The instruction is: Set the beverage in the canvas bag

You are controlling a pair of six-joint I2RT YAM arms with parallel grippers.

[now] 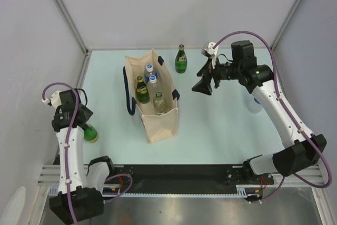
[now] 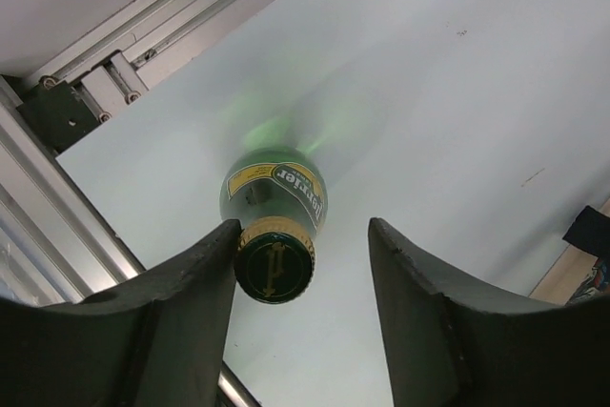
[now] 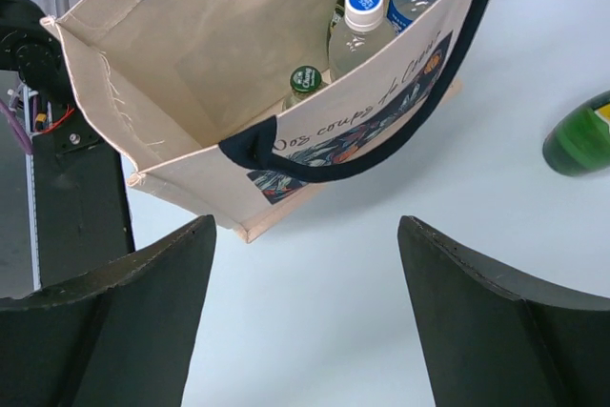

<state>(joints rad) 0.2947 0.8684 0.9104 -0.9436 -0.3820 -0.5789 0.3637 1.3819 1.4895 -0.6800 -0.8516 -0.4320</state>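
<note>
Pale green table (image 1: 221,125) under bare white walls carries the bag (image 1: 160,125) at frame centre, upright and open. It has four bottles (image 1: 150,85) crowded toward its upper end and free room at the lower end. The bottle (image 2: 274,199) to be packed is at the lower left of the top view, well apart from the bag and half hidden under the left gripper (image 2: 303,235). It stands upright with its long axis vertical, its cap (image 2: 274,269) pointing straight up at the wrist camera and its label curving round the shoulder. The jaws straddle the neck at a middling width but off centre. The finger (image 2: 205,274) on the frame's left touches or nearly touches the cap, while the other stands clear, so nothing is clamped. A squeeze from this offset would likely shove the neck sideways and rock or topple the glass. A hold that high on a smooth, tapered neck could also slip in the lift. The right gripper (image 3: 307,231) hangs wide and empty beside the bag, holding nothing. The soft wall is therefore unsupported, and a bottle base catching the rim or the dark handle (image 3: 381,154) could fold the cloth or tip the bag. Another green bottle (image 1: 180,60) stands above the bag.
</note>
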